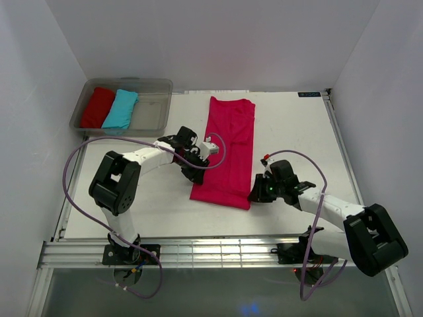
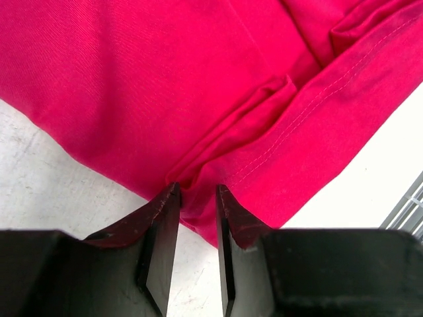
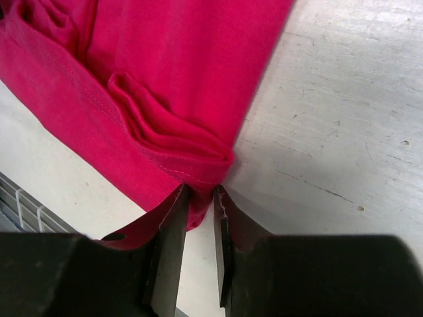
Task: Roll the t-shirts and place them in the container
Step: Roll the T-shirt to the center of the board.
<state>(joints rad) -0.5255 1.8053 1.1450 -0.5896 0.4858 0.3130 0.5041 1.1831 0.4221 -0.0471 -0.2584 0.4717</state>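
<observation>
The magenta t-shirt lies folded into a long strip on the table, running from upper centre of the top view down to lower centre, with its near hem towards the arms. Stitched hem lines and small bunched folds show at both near corners in the wrist views.

Right gripper, at the lower right corner of the strip in the top view: jaws nearly together, and the bunched corner of the shirt lies between the closing tips.

Left gripper, at the lower left edge of the strip: jaws stand narrowly apart astride a crease at the hem. Whether they clamp the cloth cannot be told.

Upper left of the top view: a clear bin holds a red t-shirt and a turquoise t-shirt, rolled, side by side and touching.
</observation>
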